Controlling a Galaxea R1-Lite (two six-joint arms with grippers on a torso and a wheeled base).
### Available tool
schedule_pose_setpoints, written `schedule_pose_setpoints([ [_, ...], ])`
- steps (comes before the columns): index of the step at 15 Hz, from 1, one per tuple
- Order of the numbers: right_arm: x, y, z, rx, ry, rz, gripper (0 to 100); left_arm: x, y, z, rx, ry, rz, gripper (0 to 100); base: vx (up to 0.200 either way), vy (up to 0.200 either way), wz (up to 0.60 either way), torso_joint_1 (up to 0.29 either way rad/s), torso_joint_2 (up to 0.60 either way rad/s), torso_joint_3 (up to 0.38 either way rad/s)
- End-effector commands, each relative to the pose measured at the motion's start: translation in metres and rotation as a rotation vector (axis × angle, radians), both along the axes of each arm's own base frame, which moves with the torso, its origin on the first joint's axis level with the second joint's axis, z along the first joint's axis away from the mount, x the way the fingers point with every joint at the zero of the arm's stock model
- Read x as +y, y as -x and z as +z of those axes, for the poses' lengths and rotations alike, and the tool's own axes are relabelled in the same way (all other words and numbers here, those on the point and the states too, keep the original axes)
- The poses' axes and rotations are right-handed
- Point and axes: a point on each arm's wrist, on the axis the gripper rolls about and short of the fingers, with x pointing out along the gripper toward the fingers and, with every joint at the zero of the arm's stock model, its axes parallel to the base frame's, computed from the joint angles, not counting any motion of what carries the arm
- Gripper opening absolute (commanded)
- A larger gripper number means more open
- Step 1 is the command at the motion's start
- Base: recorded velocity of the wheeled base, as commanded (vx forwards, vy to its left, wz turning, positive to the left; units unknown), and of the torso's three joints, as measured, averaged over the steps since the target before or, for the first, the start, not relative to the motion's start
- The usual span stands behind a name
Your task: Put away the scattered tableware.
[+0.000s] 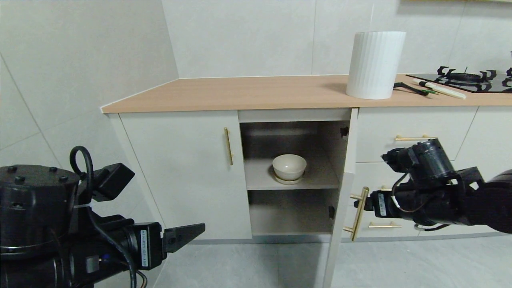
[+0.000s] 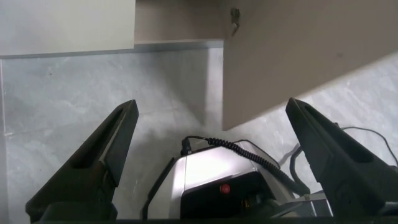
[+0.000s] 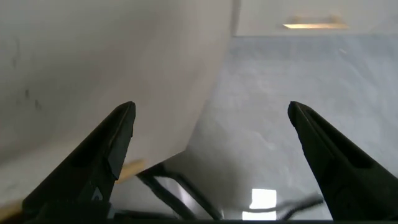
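The bowl point(image 1: 289, 166) sits on a small plate point(image 1: 288, 181) on the cupboard's middle shelf point(image 1: 318, 180), pretty close to the front edge, with free shelf on either side of it. From the right jaws it's off to the robot's left and a bit higher. From the left jaws it's higher, farther in and over to the robot's right.

The cupboard door point(image 1: 340, 224) is swung out with its thin edge facing the robot. The right jaws sit just beside its gold handle point(image 1: 359, 214), spread wide, and it's hard to tell if they actually touch it. The left jaws are spread wide too, gripping nothing, low over the floor point(image 1: 248, 264) short of the cupboard, with the open door's bottom corner out ahead of them.

Well above both sets of jaws runs the worktop point(image 1: 240, 94). It carries a ribbed white canister point(image 1: 375, 64) near its front edge, a couple of utensils point(image 1: 440, 89) beside that, and then the hob point(image 1: 468, 78). The closed door point(image 1: 184, 172) borders the opening on the robot's left.
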Motion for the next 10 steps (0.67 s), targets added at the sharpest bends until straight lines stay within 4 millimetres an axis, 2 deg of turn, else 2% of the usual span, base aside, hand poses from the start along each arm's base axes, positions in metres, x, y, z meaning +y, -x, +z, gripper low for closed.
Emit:
schedule_pose_setpoints([
  [1, 0.022, -0.029, -0.018, 0.037, 0.002, 0.051, 100, 0.0, 0.0, 0.0, -0.001, 0.001, 0.0, 100, 0.0, 0.0, 0.0, 0.0, 0.0, 0.0],
  [5, 0.035, -0.037, -0.021, 0.045, -0.04, 0.105, 100, 0.002, 0.003, 0.003, -0.017, 0.01, 0.0, 100, 0.0, 0.0, 0.0, 0.0, 0.0, 0.0],
  [8, 0.038, -0.042, -0.031, 0.072, -0.054, 0.124, 100, 0.003, 0.005, 0.006, -0.029, 0.017, -0.002, 100, 0.0, 0.0, 0.0, 0.0, 0.0, 0.0],
  [10, 0.042, -0.05, -0.037, 0.018, -0.087, 0.116, 100, 0.003, 0.005, 0.006, -0.03, 0.015, -0.003, 100, 0.0, 0.0, 0.0, 0.0, 0.0, 0.0],
])
